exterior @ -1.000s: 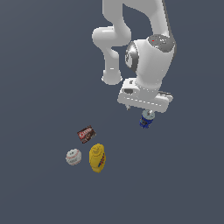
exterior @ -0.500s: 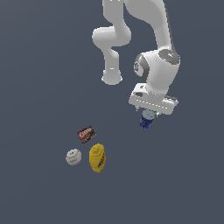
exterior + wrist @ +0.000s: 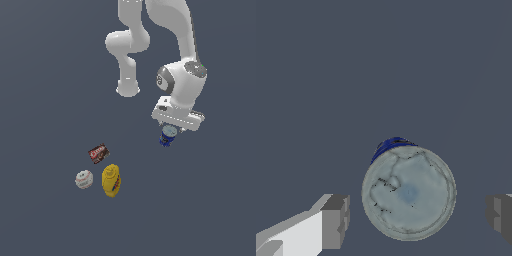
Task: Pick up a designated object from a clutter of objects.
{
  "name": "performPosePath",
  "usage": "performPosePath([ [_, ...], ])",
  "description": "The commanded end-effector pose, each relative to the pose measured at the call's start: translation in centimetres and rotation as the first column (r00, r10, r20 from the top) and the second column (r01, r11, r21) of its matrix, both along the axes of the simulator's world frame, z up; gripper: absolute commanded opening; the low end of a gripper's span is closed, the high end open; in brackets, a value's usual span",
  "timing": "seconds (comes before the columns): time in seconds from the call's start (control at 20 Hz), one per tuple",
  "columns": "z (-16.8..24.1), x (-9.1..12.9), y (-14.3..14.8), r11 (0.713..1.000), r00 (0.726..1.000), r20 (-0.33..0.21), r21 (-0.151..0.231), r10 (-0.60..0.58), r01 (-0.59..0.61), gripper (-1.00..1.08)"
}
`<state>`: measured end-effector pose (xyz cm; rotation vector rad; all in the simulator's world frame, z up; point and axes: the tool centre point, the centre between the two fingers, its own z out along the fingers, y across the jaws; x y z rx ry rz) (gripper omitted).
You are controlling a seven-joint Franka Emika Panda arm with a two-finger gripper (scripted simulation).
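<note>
The designated object, a small dark-blue can [image 3: 168,136] with a pale top, stands upright on the floor to the exterior view's right of the clutter. My gripper [image 3: 172,128] hovers directly over it. In the wrist view the can's pale round top [image 3: 408,192] lies between my two grey fingertips [image 3: 336,221], which stand wide apart and do not touch it. My gripper [image 3: 418,217] is open. The rest of the clutter lies apart: a dark brown-red box [image 3: 99,153], a white baseball [image 3: 84,179] and a yellow bottle [image 3: 111,180].
The arm's white base [image 3: 128,89] stands behind the can. The box, ball and bottle cluster sits well to the exterior view's left of the can, on the same dark grey floor.
The arm's hand has swung toward the exterior view's right and come down over the blue can. The can and the other objects have not moved.
</note>
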<state>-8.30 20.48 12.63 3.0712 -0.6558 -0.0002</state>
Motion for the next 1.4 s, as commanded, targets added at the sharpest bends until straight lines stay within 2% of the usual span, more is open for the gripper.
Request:
performPosePath([
  [0.0, -0.2, -0.2, 0.2, 1.000, 1.000, 0.000, 0.001, -0.005, 0.005, 1.00],
  [0.3, -0.6, -0.2, 0.2, 1.000, 1.000, 0.000, 0.001, -0.003, 0.003, 1.00],
  [0.75, -4.2, -0.3, 0.2, 1.000, 1.000, 0.000, 0.002, -0.005, 0.005, 1.00],
  [1.05, -5.2, -0.3, 0.2, 1.000, 1.000, 0.000, 0.001, -0.005, 0.005, 1.00],
  [1.1, -5.2, -0.3, 0.2, 1.000, 1.000, 0.000, 0.001, -0.005, 0.005, -1.00],
  [1.35, -5.2, -0.3, 0.2, 1.000, 1.000, 0.000, 0.001, -0.005, 0.005, -1.00],
])
